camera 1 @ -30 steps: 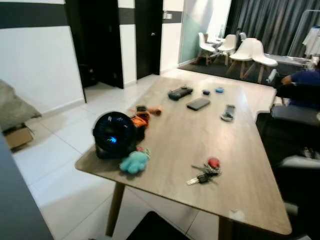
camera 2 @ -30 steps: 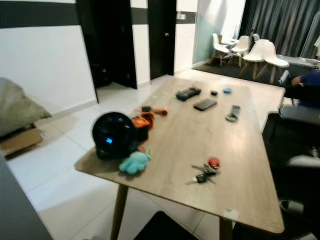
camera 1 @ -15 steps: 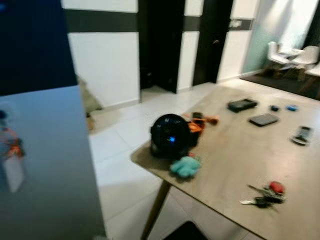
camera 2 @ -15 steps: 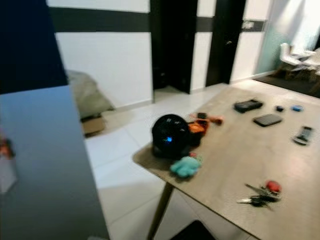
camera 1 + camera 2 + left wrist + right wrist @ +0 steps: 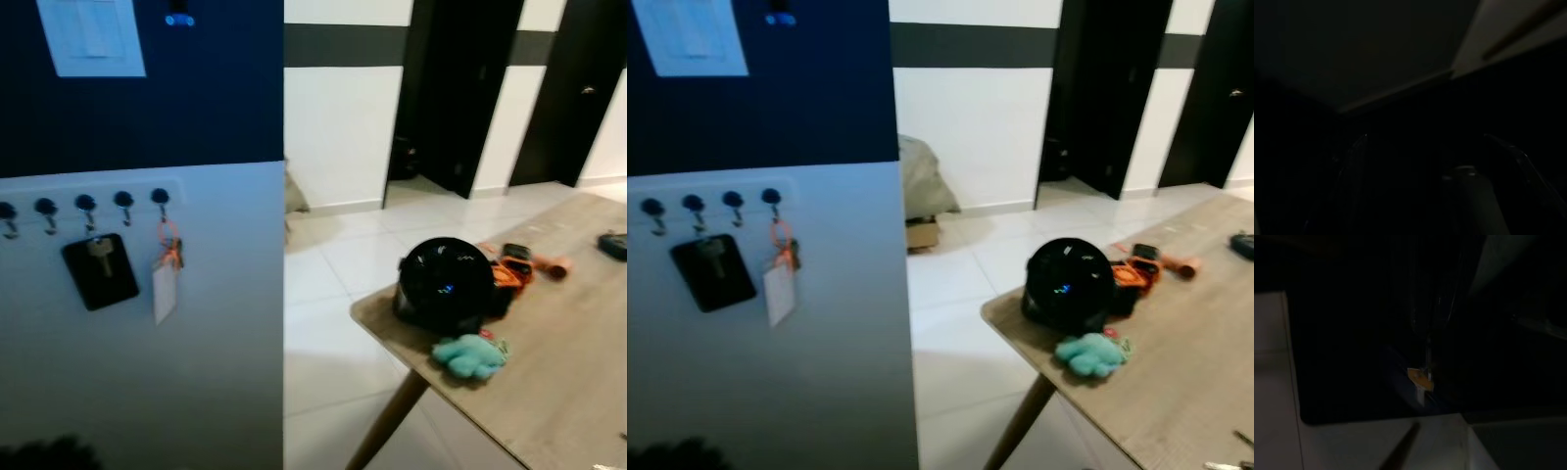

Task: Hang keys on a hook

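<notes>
1. The camera has swung left since the earlier frames: a wall panel with a row of hooks now sits at the left, bearing a black key holder and a white tag.
2. The wooden table has slid to the right edge, still carrying the black fan and teal plush.
3. The keys, on the table earlier, appear as a faint sliver at the edge.
4. Both wrist views are dark; I cannot tell how either claw stands.

table: cut off at the right and lower edges, we see one leg only
keys: we catch just a sliver at the lower right corner
wrist views: too dark for us to read
</notes>
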Available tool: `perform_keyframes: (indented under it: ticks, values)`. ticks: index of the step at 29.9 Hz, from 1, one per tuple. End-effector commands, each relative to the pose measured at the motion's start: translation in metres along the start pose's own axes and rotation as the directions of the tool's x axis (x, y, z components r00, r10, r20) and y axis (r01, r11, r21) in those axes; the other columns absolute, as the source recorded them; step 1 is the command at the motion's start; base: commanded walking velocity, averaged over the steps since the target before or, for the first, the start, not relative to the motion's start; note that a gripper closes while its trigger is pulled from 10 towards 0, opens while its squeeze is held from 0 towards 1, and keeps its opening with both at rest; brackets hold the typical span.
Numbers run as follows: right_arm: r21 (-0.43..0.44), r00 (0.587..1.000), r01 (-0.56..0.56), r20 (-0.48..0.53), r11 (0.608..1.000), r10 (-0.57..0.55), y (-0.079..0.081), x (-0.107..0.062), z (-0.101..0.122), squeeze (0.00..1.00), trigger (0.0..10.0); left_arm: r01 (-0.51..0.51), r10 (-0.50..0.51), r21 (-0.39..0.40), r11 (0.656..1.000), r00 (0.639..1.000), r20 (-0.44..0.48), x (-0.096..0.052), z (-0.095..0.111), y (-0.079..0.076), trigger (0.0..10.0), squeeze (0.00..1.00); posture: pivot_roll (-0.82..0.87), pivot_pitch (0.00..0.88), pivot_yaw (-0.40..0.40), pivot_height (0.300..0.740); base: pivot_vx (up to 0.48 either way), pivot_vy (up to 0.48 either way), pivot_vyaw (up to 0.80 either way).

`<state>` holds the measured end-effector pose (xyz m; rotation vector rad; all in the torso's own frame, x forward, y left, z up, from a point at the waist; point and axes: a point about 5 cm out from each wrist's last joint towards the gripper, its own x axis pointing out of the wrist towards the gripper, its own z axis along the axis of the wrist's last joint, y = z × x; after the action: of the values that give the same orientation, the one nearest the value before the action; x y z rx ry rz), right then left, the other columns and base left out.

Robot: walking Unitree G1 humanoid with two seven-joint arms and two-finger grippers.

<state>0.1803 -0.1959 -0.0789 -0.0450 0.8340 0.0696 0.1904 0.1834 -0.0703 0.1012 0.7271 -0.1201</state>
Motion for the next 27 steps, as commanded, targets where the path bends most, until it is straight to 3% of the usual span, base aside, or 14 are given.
perform_keyframes:
  ticks: [1,6,25,27]
  values:
    - [-0.002,1.000,0.003,-0.005,1.000,-0.003,0.0003,-0.0007,-0.0022,0.00,10.0,0.000,0.000,0.010,1.000,1.000,0.004,0.0006,0.0014,0.0006,10.0,0.00,0.07,0.036,-0.034,0.740,0.000,0.000,0.80]
    - [0.004,1.000,0.008,-0.004,1.000,-0.008,0.0000,-0.0008,-0.0026,0.00,10.0,0.047,-0.047,0.040,0.998,0.999,-0.011,0.0018,0.0018,-0.0038,10.0,0.00,0.06,0.033,-0.029,0.740,0.000,0.000,0.80]
    - [-0.013,1.000,0.012,-0.006,1.000,-0.012,-0.0020,-0.0013,-0.0029,0.00,10.0,0.047,-0.046,0.052,0.998,0.999,-0.025,0.0018,0.0003,-0.0031,10.0,0.00,0.07,0.006,-0.030,0.740,0.000,0.000,0.80]
    - [0.030,1.000,0.021,-0.008,0.999,-0.021,-0.0027,-0.0015,-0.0038,0.00,10.0,0.052,-0.051,0.058,0.997,0.998,-0.028,0.0017,0.0000,-0.0032,10.0,0.00,0.07,0.003,-0.029,0.740,0.000,0.000,0.00]
